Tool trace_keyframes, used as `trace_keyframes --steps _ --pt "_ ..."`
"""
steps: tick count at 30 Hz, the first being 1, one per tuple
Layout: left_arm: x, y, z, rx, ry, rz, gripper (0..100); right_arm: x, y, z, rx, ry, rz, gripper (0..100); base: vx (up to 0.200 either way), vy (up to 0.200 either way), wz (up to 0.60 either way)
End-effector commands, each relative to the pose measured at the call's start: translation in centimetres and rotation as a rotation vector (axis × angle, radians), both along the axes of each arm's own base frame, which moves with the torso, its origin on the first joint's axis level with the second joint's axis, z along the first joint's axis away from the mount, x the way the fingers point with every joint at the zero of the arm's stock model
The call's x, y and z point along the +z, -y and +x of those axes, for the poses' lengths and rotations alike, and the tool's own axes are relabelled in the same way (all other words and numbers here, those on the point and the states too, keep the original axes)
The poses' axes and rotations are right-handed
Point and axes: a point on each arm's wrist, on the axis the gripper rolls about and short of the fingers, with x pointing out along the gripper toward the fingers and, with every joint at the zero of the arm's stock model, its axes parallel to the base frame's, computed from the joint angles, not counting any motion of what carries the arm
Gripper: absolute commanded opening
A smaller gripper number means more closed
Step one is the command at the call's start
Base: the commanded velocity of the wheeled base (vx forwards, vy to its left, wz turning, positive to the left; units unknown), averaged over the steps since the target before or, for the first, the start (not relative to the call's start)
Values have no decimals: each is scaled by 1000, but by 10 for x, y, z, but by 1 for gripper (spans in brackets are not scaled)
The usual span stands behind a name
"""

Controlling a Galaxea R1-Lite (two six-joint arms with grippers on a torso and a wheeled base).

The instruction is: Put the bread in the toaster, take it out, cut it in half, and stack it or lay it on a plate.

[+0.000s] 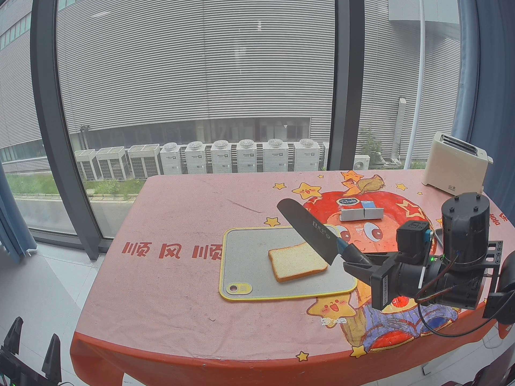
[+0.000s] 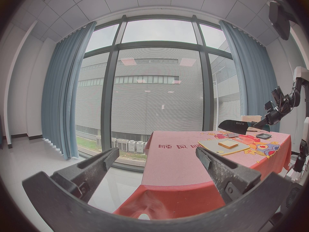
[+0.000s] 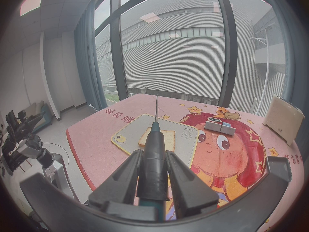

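Pale, brown-crusted and judged soft, light and easily squashed, the square bread slice (image 1: 296, 261) is laid flat on the grey yellow-rimmed cutting board (image 1: 247, 258), best pinched gently at its crust, while the black-bladed knife (image 1: 314, 230) is clamped by its handle in the right pincer (image 3: 154, 165) and the left pincer (image 2: 156, 152) is spread wide, empty.

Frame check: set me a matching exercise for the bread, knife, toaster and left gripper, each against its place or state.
Things:
1 bread
2 knife
3 toaster
4 left gripper

Places or states:
A open, away from the table
B flat on the cutting board
C far right corner of the table
D clamped in the right gripper, blade raised over the board

Pairs: 1-B, 2-D, 3-C, 4-A
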Motion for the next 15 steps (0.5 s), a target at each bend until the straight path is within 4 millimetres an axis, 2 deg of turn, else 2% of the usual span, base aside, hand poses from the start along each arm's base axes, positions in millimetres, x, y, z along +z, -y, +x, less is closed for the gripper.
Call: trace_keyframes --steps 1,8,15 --pt "-4 0 0 2 -4 -1 100 -4 -1 -2 21 1 -28 0 0 0 0" --pt "-4 0 0 -3 -6 -2 100 -9 -7 -16 72 -4 -53 0 0 0 0" --pt "-5 0 0 2 -4 -1 100 -14 -4 -21 75 -11 -63 0 0 0 0"
